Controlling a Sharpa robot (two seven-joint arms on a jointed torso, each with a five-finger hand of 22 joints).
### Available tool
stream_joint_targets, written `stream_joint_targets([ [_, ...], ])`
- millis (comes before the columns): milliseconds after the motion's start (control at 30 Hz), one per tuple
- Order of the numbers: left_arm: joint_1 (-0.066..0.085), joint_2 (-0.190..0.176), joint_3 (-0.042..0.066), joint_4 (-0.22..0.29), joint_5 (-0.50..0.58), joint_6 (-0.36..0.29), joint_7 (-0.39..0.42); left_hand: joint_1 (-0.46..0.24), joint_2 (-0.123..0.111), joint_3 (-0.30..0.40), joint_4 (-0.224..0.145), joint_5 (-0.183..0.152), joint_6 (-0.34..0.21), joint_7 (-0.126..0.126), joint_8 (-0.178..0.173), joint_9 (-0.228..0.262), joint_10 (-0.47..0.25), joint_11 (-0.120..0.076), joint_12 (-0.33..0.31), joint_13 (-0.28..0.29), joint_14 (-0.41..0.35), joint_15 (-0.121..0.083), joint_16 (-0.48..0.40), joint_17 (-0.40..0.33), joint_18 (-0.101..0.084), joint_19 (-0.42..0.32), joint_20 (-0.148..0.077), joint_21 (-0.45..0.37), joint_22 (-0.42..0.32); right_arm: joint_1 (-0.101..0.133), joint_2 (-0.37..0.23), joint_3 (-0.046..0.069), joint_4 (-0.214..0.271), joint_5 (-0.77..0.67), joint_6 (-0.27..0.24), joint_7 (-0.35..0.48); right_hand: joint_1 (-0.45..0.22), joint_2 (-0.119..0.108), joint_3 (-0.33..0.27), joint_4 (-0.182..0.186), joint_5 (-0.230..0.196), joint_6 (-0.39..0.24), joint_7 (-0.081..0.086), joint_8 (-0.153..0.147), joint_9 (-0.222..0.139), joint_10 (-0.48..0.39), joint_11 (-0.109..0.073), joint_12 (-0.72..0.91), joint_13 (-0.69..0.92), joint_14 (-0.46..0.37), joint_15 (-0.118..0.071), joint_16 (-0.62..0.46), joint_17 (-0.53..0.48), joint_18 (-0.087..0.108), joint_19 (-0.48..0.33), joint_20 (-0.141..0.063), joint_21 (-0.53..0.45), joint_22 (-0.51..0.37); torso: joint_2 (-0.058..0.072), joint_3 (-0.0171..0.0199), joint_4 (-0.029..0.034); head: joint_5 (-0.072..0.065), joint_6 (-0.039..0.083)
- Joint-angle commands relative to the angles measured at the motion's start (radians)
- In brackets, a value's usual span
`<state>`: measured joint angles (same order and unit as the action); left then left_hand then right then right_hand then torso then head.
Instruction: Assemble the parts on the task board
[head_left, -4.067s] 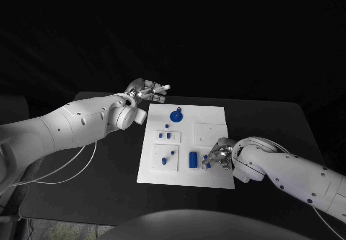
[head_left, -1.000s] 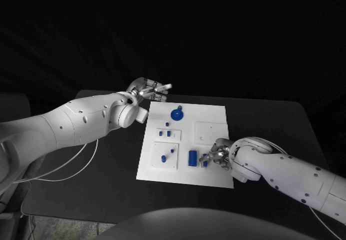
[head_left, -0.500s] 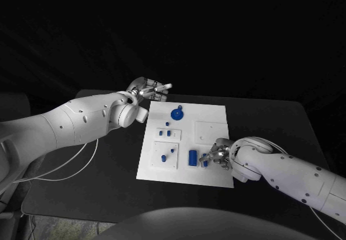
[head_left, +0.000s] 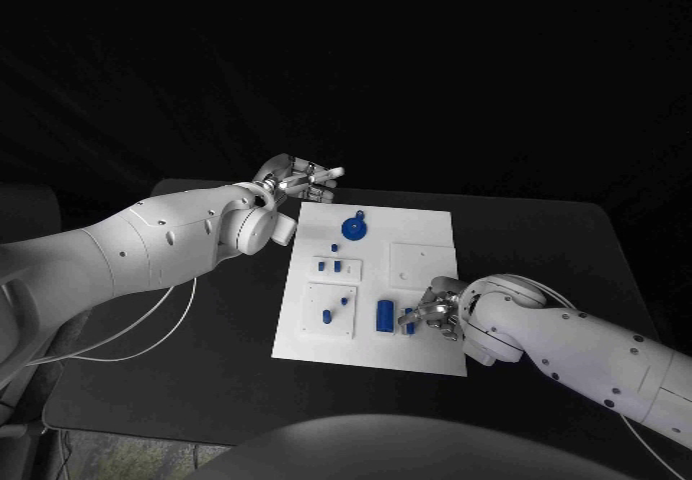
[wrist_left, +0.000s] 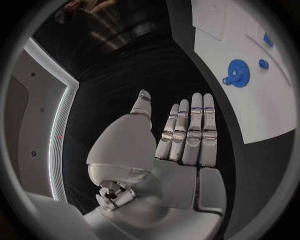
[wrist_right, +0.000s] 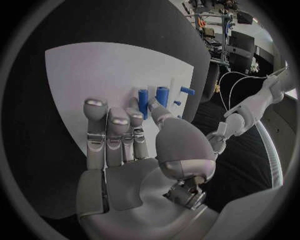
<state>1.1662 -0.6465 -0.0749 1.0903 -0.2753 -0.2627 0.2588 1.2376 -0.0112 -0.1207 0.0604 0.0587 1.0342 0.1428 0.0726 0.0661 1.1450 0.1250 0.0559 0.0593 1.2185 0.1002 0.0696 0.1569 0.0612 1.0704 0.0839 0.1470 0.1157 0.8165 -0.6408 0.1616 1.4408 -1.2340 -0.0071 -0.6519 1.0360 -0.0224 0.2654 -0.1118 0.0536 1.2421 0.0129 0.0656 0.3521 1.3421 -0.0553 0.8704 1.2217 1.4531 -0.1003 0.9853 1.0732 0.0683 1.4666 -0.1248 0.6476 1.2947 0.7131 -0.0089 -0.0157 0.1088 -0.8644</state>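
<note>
Nothing has shifted since a second ago: the right hand (head_left: 437, 312) still pinches a small blue peg (head_left: 410, 325) at the task board's (head_left: 426, 235) near right, beside the blue cylinder (head_left: 385, 315). Misalignment could jam it. Left hand (head_left: 296, 180) idles far-left, fingers straight, empty.

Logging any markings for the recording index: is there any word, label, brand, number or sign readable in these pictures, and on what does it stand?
None can be read.
The task board: plain white, no print visible.
The blue parts, such as the blue gear and the blue cylinder: no markings.
The left hand and right hand: bare silver, no lettering.
The cluttered shelves at the rim of the right wrist view: too small and blurred to read.
</note>
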Motion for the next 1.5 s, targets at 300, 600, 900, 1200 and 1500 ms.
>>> stream_joint_targets([
  [300,0.001,0.003,0.001,0.001,-0.004,0.012,0.005,-0.002,0.008,-0.001,0.002,0.004,-0.007,-0.001,-0.003,0.001,-0.007,-0.001,0.005,0.001,-0.005,0.001,-0.003,0.001,-0.010,-0.006,0.002,0.004,-0.001,-0.002,0.002,0.000,0.000,0.007,0.010,0.016,-0.011,0.005,-0.003,-0.004,-0.005,0.007,0.001,-0.001,0.001,0.006,-0.001,-0.005,0.000,0.004,-0.005,-0.006,0.000,-0.019,0.051,-0.005,-0.002,-0.001,0.000,-0.0002,0.0000,0.000,0.002],
  [600,0.001,0.003,0.001,0.001,-0.004,0.012,0.004,-0.003,0.007,-0.002,0.004,0.004,-0.008,-0.001,-0.003,0.001,-0.008,-0.001,0.005,0.001,-0.006,0.001,-0.004,0.001,-0.010,-0.007,0.003,0.004,-0.002,-0.002,0.003,0.000,-0.003,0.011,0.008,0.020,-0.074,-0.020,-0.048,0.051,-0.006,0.004,0.009,-0.001,-0.001,0.000,0.003,-0.021,-0.007,0.002,-0.004,-0.010,-0.001,-0.017,0.051,-0.005,-0.009,-0.004,0.000,-0.0001,-0.0001,0.001,0.002],
  [900,0.001,0.002,0.001,0.001,-0.004,0.012,0.003,-0.003,0.007,-0.002,0.004,0.004,-0.008,-0.001,-0.003,0.001,-0.008,-0.001,0.005,0.001,-0.006,0.001,-0.004,0.001,-0.010,-0.007,0.003,0.004,-0.002,-0.002,0.001,0.000,-0.001,0.013,0.008,0.023,-0.045,-0.044,-0.085,0.131,-0.005,0.001,0.010,-0.001,0.003,0.000,0.004,-0.026,-0.010,0.003,-0.003,-0.014,0.002,-0.015,0.051,-0.004,-0.012,-0.006,0.000,0.0003,0.0003,0.000,0.001],
  [1200,0.001,0.001,0.001,0.001,-0.005,0.012,0.002,-0.003,0.007,-0.002,0.004,0.004,-0.008,-0.001,-0.003,0.001,-0.008,-0.001,0.005,0.001,-0.006,0.001,-0.004,0.001,-0.010,-0.007,0.003,0.004,-0.002,-0.002,-0.010,0.000,0.003,0.013,-0.005,0.030,-0.025,-0.030,-0.071,0.114,-0.005,0.002,0.008,-0.001,0.004,0.002,0.003,-0.023,-0.008,0.004,-0.004,-0.015,0.002,-0.015,0.051,-0.004,-0.011,-0.006,0.000,0.0000,-0.0001,0.000,0.002],
  [1500,0.001,0.000,0.001,-0.003,-0.005,0.001,0.013,-0.002,0.006,0.000,0.005,0.004,-0.008,-0.001,-0.002,0.001,-0.007,-0.001,0.005,0.002,-0.003,0.000,-0.003,0.002,-0.010,-0.006,0.002,0.005,-0.003,-0.003,-0.062,0.004,0.021,0.052,-0.025,0.081,-0.037,-0.103,-0.016,0.142,-0.005,-0.042,0.024,-0.005,-0.010,-0.009,0.011,-0.029,-0.009,0.002,-0.001,-0.023,0.000,-0.013,0.049,-0.003,-0.021,-0.011,-0.002,0.0014,-0.0020,-0.001,0.016],
])
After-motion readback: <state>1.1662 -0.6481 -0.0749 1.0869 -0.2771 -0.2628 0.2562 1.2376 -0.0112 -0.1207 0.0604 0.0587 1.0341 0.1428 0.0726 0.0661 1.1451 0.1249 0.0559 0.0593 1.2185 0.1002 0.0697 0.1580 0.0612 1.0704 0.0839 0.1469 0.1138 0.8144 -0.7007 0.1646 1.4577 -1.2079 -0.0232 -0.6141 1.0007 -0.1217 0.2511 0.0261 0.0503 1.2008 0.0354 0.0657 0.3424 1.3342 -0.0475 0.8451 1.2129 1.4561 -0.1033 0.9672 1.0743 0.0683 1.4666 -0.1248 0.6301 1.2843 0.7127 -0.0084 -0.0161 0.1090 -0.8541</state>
